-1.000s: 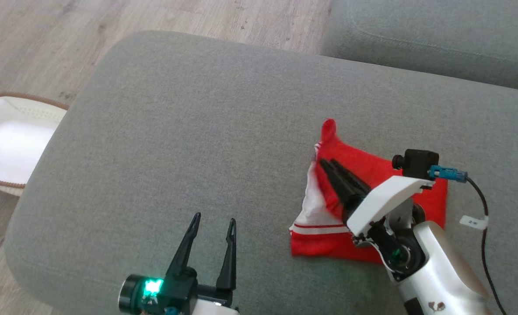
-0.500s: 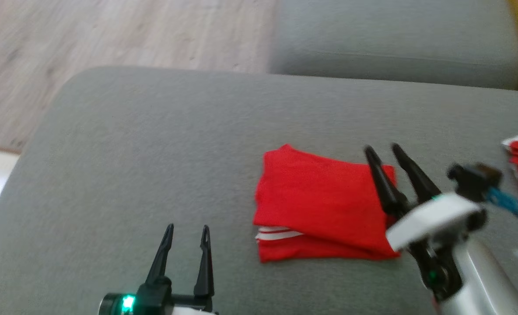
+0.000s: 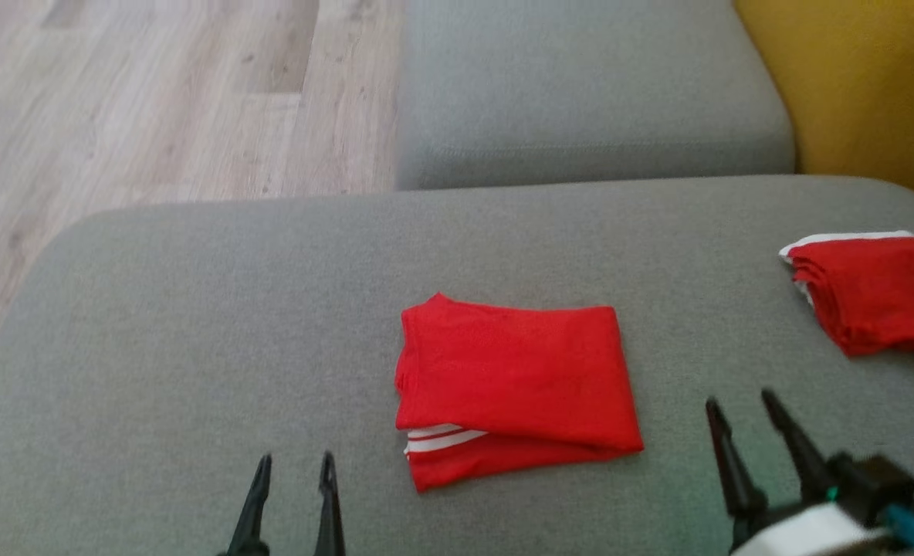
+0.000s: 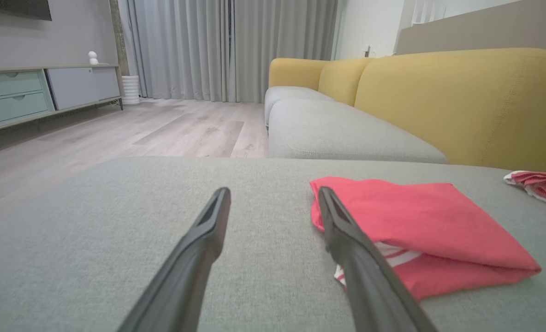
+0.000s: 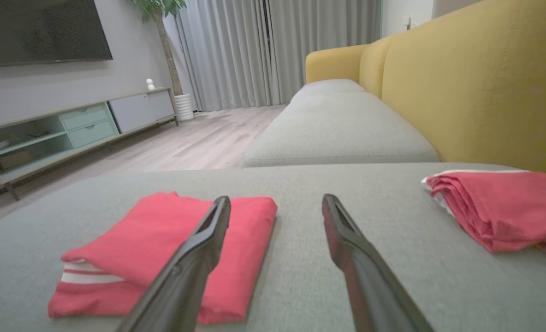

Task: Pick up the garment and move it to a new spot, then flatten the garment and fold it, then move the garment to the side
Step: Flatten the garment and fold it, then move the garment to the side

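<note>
Apparently the fold is done: in the head view the red garment (image 3: pixel 515 386) lies folded at frame centre on the grey cushion (image 3: pixel 194 309), between the left hand (image 3: pixel 295 457) and the right hand (image 3: pixel 737 398), both wide open and empty. In the left wrist view it sits at the right of the frame, just beside the fingers. In the right wrist view it lies at lower left, ungripped, and moving it aside looks to be what remains.

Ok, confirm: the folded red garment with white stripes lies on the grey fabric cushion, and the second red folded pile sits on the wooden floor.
Not the floor: the head view shows the second red folded pile on the same grey fabric cushion, right of the folded red garment.
</note>
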